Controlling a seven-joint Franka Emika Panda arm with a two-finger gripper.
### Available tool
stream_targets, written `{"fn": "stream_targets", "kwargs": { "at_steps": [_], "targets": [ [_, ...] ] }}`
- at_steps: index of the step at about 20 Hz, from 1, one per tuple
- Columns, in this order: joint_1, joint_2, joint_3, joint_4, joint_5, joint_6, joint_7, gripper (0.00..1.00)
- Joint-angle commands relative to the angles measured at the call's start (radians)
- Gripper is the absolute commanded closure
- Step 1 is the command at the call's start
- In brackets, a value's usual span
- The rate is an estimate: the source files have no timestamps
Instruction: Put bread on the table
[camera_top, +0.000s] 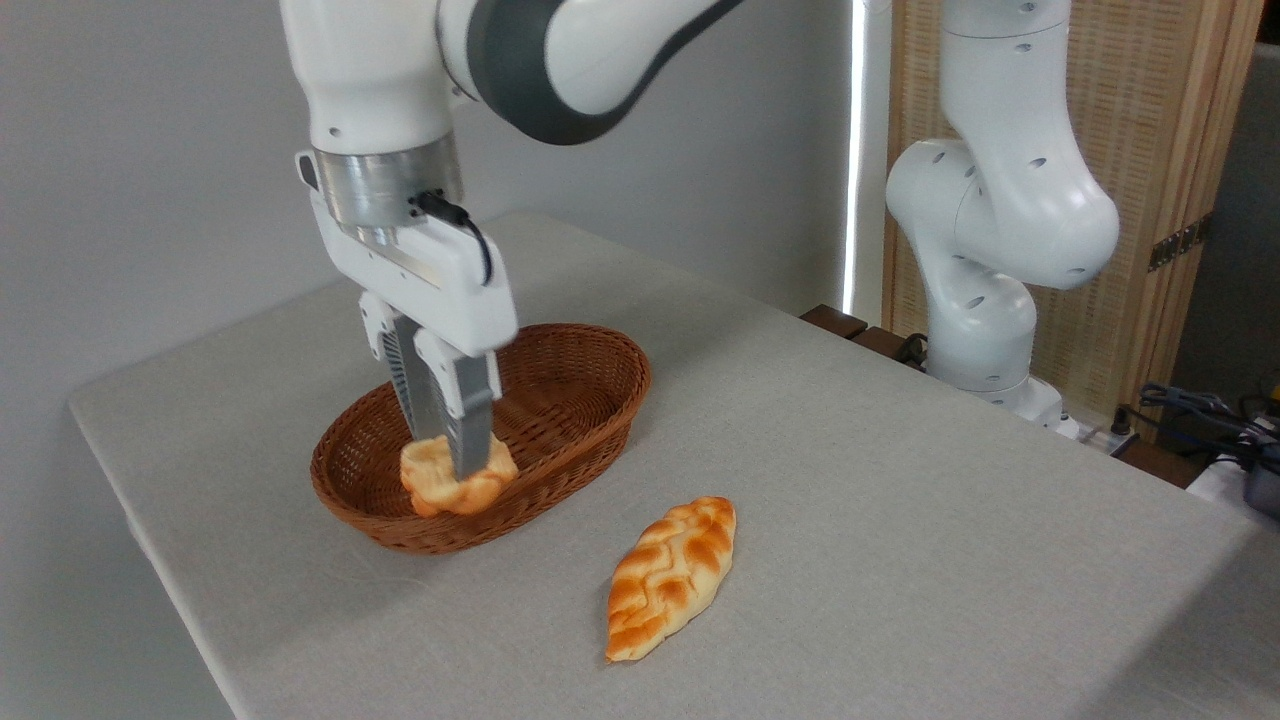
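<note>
gripper (452, 462) clenched on the bread (457, 480), held directly between the jaws above the basket's rim; bare table (850, 480) lies outward beyond it.

Tool (452, 455) pinches the bread (456, 480) above the basket (590, 375) — braided loaf (672, 578) lies on the table (900, 540).

Pale-yellow, golden-edged round bun (455, 480) showing between grey fingers (468, 425); brown woven wicker basket (580, 385); orange-brown braided loaf (672, 575); light grey cloth table (900, 500).
</note>
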Motion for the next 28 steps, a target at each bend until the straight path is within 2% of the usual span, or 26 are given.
{"fn": "stream_targets", "kwargs": {
  "at_steps": [1,3,6,28],
  "targets": [
    [-0.006,0.0,0.058,-0.072,-0.004,0.003,0.077,0.03],
    [-0.006,0.003,0.093,-0.092,-0.004,0.005,0.112,0.0],
    [-0.006,0.004,0.114,-0.114,-0.004,0.005,0.155,0.0],
    [-0.008,0.035,0.112,-0.112,-0.004,0.014,0.16,0.0]
  ]
}}
